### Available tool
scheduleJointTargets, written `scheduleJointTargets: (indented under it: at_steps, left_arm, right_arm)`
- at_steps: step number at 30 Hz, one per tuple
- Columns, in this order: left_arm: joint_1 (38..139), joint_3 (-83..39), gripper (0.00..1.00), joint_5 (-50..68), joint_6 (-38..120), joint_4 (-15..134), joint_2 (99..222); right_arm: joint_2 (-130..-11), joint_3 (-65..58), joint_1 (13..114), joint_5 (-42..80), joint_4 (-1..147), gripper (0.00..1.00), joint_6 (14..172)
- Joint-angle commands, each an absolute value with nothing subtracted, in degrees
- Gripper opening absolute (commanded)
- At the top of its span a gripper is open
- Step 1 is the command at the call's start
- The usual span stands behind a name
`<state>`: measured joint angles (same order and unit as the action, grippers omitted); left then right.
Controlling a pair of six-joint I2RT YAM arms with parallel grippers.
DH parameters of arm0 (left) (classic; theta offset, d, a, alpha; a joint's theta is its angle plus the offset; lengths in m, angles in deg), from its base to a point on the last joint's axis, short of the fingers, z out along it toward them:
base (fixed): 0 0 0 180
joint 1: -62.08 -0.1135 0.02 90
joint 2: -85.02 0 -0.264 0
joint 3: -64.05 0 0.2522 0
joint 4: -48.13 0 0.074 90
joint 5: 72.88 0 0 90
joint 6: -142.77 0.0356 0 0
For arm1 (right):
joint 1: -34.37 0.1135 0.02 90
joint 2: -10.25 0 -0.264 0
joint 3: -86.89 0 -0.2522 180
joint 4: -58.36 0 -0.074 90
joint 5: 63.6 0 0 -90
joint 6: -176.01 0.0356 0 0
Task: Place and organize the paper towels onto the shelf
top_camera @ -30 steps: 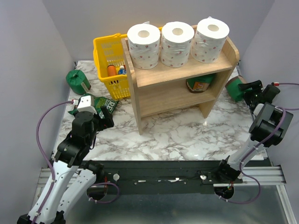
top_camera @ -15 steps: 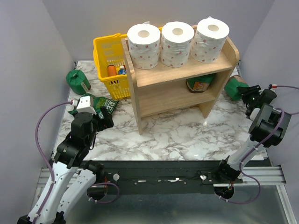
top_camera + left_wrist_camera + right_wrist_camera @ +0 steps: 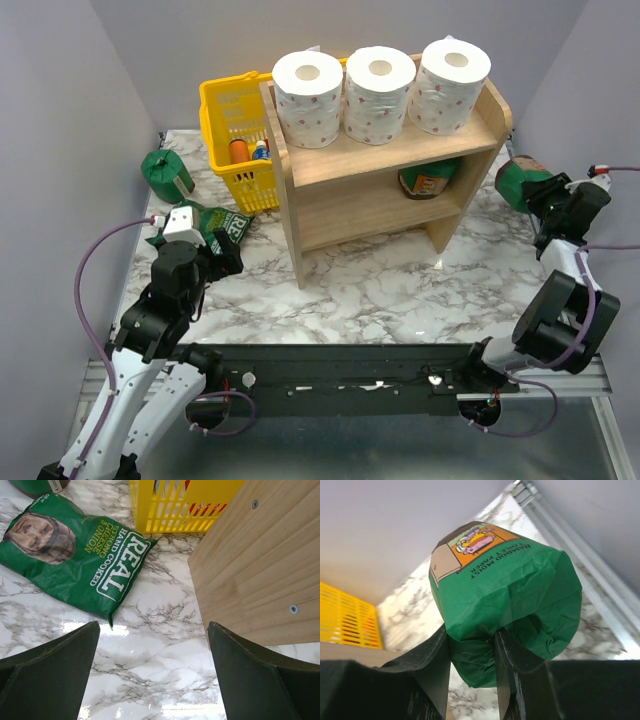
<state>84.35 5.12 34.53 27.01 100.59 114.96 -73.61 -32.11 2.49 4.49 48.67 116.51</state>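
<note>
The right end effector pinches a green-wrapped roll beside the shelf; the left end effector stands spread above the table.

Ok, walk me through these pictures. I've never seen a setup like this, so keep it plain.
These are two robot arms bolted to the near edge of a marble table. The wide picture looks down from above and behind them; the other two come from a camera on each wrist. A wooden shelf holds three white paper towel rolls on top and a green-wrapped roll on its lower tier. Nearby are a yellow basket, a green crisp bag and a second green roll. The left fingers stand open, holding nothing. The right fingers are shut on a third green roll, right of the shelf.
</note>
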Motion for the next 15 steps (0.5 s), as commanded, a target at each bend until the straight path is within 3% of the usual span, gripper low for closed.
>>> scheduleJointTargets:
  at_steps: [1, 15]
  left_arm:
    - [84.7, 5.6, 0.99, 33.4, 27.3, 99.3, 113.5]
    - [84.7, 6.3, 0.99, 30.7, 27.9, 98.2, 110.4]
  right_arm:
    - [-66.1, -30.0, 5.3, 14.9, 67.0, 0.28, 103.2]
    - [-49.2, -21.7, 10.5, 26.1, 100.3, 0.29, 86.5]
